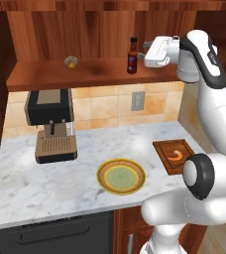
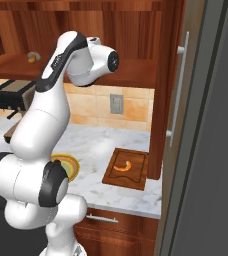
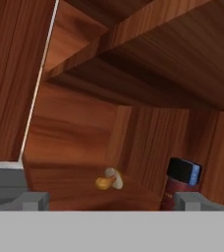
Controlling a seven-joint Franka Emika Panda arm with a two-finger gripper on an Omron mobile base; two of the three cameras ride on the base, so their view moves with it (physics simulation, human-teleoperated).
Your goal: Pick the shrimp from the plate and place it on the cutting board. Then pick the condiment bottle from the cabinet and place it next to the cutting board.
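The shrimp (image 1: 176, 155) lies on the cutting board (image 1: 160, 148) near the right edge of the surface, and the plate (image 1: 121, 176) at the front edge is bare, so step 1 of the task looks done. Step 2 is in hand: fetching the bottle (image 1: 132, 55).

The bottle stands upright on the cabinet (image 1: 85, 30) shelf, toward its right end and close to the front edge, its long axis vertical, black cap on top. The gripper (image 1: 145, 51) reaches in level from the right, at about the height of the bottle's upper body, just beside it but not touching. The jaws are spread fully wide and hold nothing.

In the hand view the bottle (image 3: 180, 184) sits low and to the right, near the right fingertip (image 3: 188, 201) rather than centred between the 2 fingers. So the bottle lies ahead of the jaws and off to 1 side. My judgement: the hand needs to shift sideways to bring the bottle's body between the fingers, then advance before closing.

A small round yellowish object (image 1: 71, 62) rests farther left on the shelf, well apart from the bottle.
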